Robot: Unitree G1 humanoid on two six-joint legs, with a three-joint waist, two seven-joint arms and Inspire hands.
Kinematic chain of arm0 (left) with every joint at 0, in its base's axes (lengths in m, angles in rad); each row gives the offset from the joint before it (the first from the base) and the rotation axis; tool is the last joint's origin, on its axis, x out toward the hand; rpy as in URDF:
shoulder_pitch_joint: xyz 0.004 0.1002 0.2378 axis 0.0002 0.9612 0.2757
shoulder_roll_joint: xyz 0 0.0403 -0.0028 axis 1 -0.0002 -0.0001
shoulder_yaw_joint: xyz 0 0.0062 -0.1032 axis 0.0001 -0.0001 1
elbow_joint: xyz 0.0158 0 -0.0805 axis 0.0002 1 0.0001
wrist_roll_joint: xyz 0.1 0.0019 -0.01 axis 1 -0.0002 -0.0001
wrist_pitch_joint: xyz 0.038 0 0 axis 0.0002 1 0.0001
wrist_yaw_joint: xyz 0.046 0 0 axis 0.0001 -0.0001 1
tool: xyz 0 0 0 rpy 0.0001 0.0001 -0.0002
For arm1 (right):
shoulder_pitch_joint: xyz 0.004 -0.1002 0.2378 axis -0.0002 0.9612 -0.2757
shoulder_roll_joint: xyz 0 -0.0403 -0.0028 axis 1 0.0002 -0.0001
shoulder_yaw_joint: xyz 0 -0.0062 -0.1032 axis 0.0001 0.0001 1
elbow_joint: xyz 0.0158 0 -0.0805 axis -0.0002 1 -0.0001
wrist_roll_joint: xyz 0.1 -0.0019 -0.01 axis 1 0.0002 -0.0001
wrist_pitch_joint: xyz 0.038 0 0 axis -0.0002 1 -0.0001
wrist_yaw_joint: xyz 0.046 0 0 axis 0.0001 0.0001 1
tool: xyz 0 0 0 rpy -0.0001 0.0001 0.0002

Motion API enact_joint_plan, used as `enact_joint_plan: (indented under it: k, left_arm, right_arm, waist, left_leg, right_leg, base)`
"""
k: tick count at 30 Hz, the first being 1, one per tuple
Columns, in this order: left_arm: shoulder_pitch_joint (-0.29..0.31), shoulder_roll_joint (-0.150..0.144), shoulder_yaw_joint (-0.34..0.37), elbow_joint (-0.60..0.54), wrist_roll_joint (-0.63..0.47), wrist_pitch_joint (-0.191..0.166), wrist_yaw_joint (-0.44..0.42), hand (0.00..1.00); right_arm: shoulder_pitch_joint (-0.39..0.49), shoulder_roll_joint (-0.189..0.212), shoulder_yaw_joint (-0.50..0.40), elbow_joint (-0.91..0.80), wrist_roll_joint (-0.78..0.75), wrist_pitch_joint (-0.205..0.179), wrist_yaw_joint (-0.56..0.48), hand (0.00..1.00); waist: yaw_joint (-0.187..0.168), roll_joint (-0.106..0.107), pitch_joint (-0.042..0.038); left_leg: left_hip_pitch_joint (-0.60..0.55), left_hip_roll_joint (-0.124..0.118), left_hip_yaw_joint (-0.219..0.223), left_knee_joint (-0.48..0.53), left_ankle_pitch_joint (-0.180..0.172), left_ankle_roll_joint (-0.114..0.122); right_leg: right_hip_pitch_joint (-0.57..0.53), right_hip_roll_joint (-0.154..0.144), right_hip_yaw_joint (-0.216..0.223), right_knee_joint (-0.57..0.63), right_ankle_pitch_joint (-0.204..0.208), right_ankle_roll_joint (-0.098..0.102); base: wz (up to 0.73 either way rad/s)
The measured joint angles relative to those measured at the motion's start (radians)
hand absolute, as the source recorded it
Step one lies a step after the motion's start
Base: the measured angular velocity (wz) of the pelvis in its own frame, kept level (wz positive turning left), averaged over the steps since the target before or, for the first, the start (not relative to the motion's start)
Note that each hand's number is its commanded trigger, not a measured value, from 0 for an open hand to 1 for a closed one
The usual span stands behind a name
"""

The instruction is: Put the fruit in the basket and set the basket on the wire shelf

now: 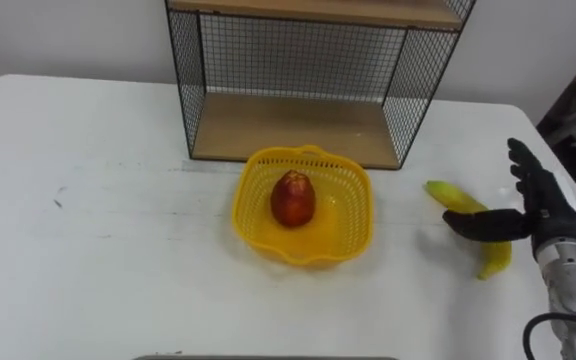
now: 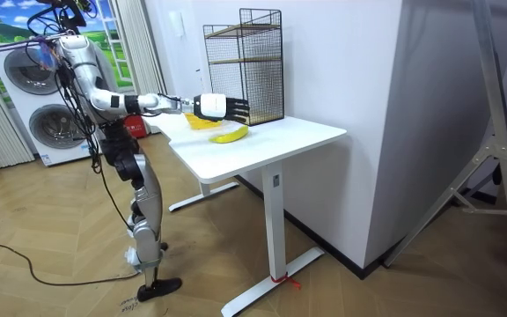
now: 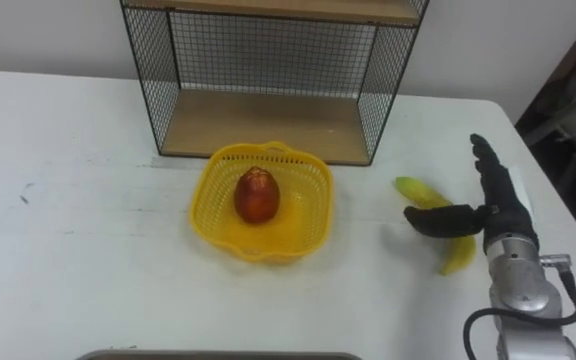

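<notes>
A yellow plastic basket [image 1: 343, 210] [image 3: 303, 205] sits on the white table [image 1: 98, 230] in front of the wire shelf [image 1: 298, 70] [image 3: 268, 70]. Inside the basket lies a red apple [image 1: 293, 198] [image 3: 256, 194]. To the basket's right a yellow banana [image 1: 455, 196] [image 3: 418, 192] lies on the table. My right hand [image 1: 538, 205] [image 3: 496, 205] hovers over the banana's near half, open, fingers straight and thumb stretched across the fruit. In the room view I stand at the table's long front side with that hand [image 2: 223, 107] out over the banana [image 2: 230, 135].
The shelf has a wooden bottom board [image 1: 288, 130] open to the front and a second board above. The table's right edge [image 1: 568, 170] runs close behind my right hand. A dark strip [image 1: 268, 357] lies along the near edge.
</notes>
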Motion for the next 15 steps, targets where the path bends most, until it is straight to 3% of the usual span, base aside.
enact_joint_plan:
  k: [6, 15]
  left_arm:
    - [0.001, 0.021, -0.003, 0.0, -0.001, 0.0, -0.001, 0.0]
    - [0.001, 0.03, -0.003, -0.01, 0.0, 0.005, -0.001, 0.0]
  right_arm:
    - [0.0, -0.019, 0.035, 0.065, -0.012, 0.003, 0.038, 0.0]
    - [-0.031, -0.025, 0.032, 0.227, -0.018, -0.003, 0.096, 0.0]
  waist:
    - [0.005, -0.024, 0.0018]
    - [0.016, -0.027, 0.0051]
  left_leg:
    - [-0.001, 0.0, -0.001, 0.001, 0.0, 0.0]
    - [-0.002, 0.0, -0.006, 0.002, 0.0, 0.0]
  right_leg:
    - [-0.001, 0.0, -0.002, -0.001, 0.0, 0.0]
    - [0.003, 0.0, -0.01, 0.0, 0.0, 0.0]
  base:
    - [0.0]
    - [0.01]
